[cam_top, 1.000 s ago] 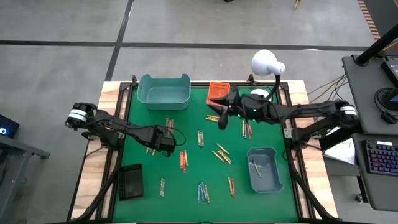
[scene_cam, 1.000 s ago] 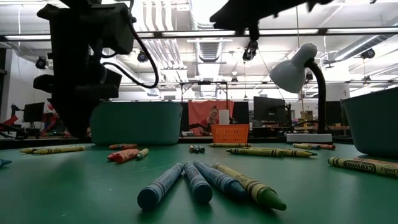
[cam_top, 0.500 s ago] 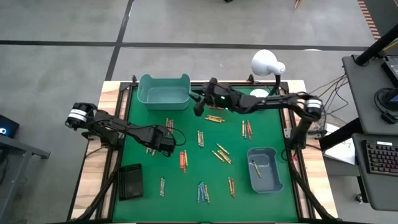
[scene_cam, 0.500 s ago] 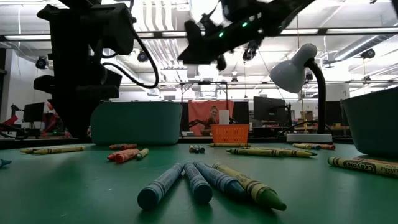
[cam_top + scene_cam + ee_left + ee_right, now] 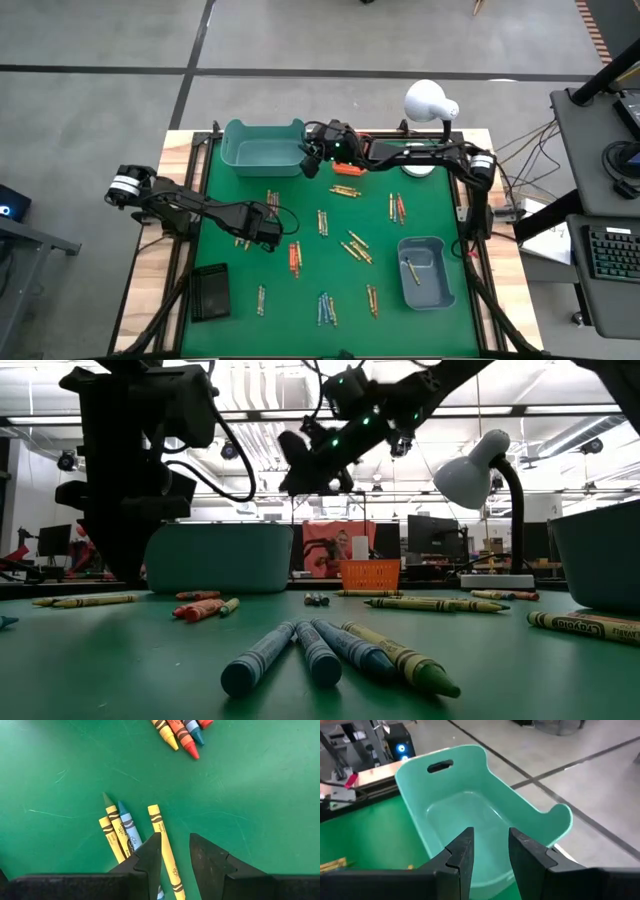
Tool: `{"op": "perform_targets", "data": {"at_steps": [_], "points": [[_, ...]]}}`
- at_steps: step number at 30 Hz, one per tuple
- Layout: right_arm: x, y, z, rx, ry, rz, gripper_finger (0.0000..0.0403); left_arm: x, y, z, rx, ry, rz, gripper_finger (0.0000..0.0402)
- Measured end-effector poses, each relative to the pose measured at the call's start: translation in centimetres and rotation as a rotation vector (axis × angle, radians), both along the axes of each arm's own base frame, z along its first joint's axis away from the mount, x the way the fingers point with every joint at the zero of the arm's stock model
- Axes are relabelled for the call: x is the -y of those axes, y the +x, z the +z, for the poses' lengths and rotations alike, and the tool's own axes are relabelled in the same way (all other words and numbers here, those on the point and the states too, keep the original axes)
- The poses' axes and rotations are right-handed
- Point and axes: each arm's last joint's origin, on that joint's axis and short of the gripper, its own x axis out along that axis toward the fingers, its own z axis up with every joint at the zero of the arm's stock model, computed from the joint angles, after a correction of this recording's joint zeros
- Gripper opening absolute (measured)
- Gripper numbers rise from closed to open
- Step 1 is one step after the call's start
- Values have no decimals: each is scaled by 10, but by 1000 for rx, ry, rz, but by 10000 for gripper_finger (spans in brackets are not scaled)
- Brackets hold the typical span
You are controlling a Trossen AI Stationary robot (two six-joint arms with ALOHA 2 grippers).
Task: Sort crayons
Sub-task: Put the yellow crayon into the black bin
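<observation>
Green mat carrying two teal bins, with crayons scattered in small groups across its middle. Right gripper reaches over the far teal bin, its fingers parted with nothing visible between them; that bin looks empty. This reads as the moment just after, or without, a drop. Left gripper sits low on the mat, fingers slightly apart, straddling a yellow crayon. Next move likely calls for closing on that crayon and lifting it.
</observation>
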Motion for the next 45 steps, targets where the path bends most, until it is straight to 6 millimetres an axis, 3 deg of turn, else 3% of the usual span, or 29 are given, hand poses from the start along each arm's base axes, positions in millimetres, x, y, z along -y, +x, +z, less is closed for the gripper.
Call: {"op": "perform_targets", "data": {"at_steps": [6, 14, 25, 45], "points": [[-21, -23, 39, -13, 20, 95, 109, 0, 0, -1, -2, 9, -6, 85], [-60, -45, 57, -49, 11, 181, 109, -1, -6, -7, -25, 13, 1, 84], [-85, -52, 55, -59, 13, 242, 109, -2, -8, -13, -13, 10, 1, 84], [-85, -53, 53, -82, 22, 242, 109, -1, -8, -24, 54, -13, -5, 74]]}}
